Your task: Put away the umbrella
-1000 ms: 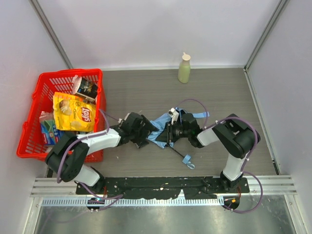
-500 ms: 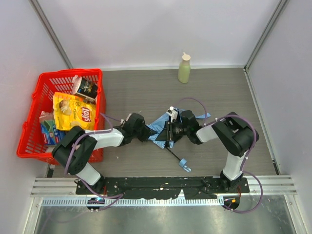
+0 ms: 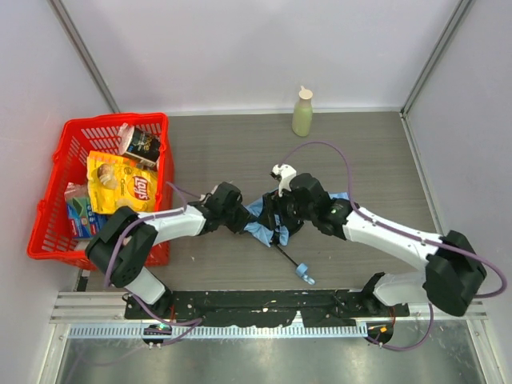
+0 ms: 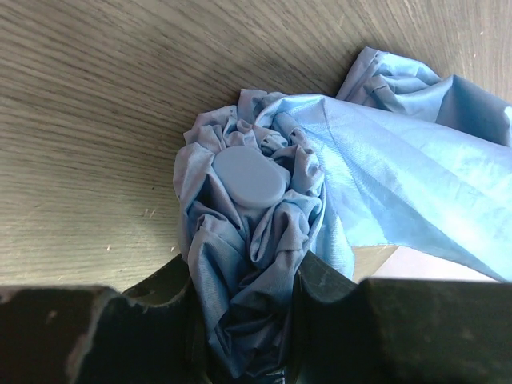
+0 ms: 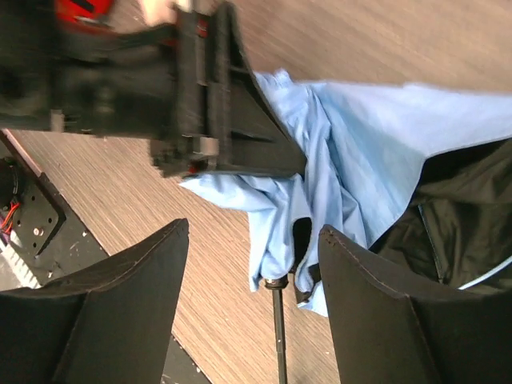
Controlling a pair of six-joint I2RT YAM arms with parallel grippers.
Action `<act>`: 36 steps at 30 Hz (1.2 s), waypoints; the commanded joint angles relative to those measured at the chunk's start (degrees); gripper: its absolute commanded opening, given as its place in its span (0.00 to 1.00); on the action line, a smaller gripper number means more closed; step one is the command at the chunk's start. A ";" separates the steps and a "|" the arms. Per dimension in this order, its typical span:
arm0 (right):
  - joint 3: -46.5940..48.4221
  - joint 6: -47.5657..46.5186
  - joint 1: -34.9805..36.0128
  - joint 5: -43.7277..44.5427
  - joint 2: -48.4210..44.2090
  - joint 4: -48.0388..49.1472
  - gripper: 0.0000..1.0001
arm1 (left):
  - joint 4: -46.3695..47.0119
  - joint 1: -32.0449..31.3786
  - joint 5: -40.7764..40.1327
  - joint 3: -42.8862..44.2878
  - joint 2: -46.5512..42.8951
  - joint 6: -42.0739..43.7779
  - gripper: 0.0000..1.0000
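Note:
The umbrella [image 3: 262,216] lies folded in the middle of the table, sky-blue fabric bunched up. Its thin black shaft [image 3: 286,258] runs toward me to a small light-blue handle [image 3: 305,274]. My left gripper [image 3: 242,220] is shut on the bunched fabric at the umbrella's cap end. In the left wrist view the fabric [image 4: 264,232] fills the gap between the fingers [image 4: 332,292], with the round cap [image 4: 249,177] just ahead. My right gripper [image 3: 274,222] hovers open over the umbrella's other side. In the right wrist view its gripper [image 5: 254,234] straddles the shaft [image 5: 278,328] without touching it.
A red basket [image 3: 50,210] at the left holds a yellow chips bag [image 3: 120,182] and other packets. A pale green bottle [image 3: 302,114] stands at the back wall. White walls close in the table on three sides.
My left gripper has shut on the umbrella's bunched end. My right gripper has opened and let go of the fabric, and its arm has stretched out with the elbow swung right.

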 commanded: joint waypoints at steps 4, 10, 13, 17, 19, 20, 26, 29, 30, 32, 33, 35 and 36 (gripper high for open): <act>1.27 -14.85 12.14 20.33 -5.10 2.23 0.72 | -15.51 0.40 -0.19 2.16 2.66 0.02 0.00; 0.21 -26.38 20.40 32.18 3.49 11.83 0.72 | -19.82 0.49 -0.36 4.10 3.45 -0.42 0.00; -1.54 -29.10 22.61 36.68 6.67 15.78 0.71 | -20.61 0.49 -0.10 4.45 3.89 -0.60 0.00; -5.06 -30.08 23.23 39.05 9.57 19.57 0.69 | -20.88 0.40 0.52 4.54 4.42 -0.95 0.00; -5.68 -29.55 23.23 40.20 11.42 19.92 0.68 | -20.97 0.40 0.95 4.54 4.68 -1.04 0.00; -6.11 -29.46 23.23 41.59 12.73 20.19 0.68 | -20.88 0.40 1.30 4.54 4.86 -1.13 0.00; -6.74 -30.51 23.31 47.84 18.27 24.32 0.68 | -20.88 0.40 2.27 4.45 5.12 -1.74 0.00; -6.12 -30.95 23.23 50.12 22.48 25.55 0.68 | -20.97 0.40 2.89 4.71 5.04 -1.83 0.00; -4.73 -30.78 23.23 51.26 23.54 23.81 0.63 | -20.88 0.40 3.06 4.80 5.12 -1.83 0.00; -3.05 -29.12 23.23 54.69 26.18 21.96 0.50 | -21.05 0.49 3.15 4.80 4.86 -1.92 0.00; -2.69 -28.59 23.14 55.83 27.23 21.51 0.42 | -20.97 0.49 3.24 4.71 4.69 -2.01 0.00; -2.51 -26.13 23.23 55.23 27.68 19.76 0.23 | -20.53 0.49 2.98 4.54 4.16 -2.01 0.00; -2.34 -23.68 23.23 54.01 27.77 17.93 0.12 | -20.00 0.40 2.72 4.28 3.72 -2.01 0.00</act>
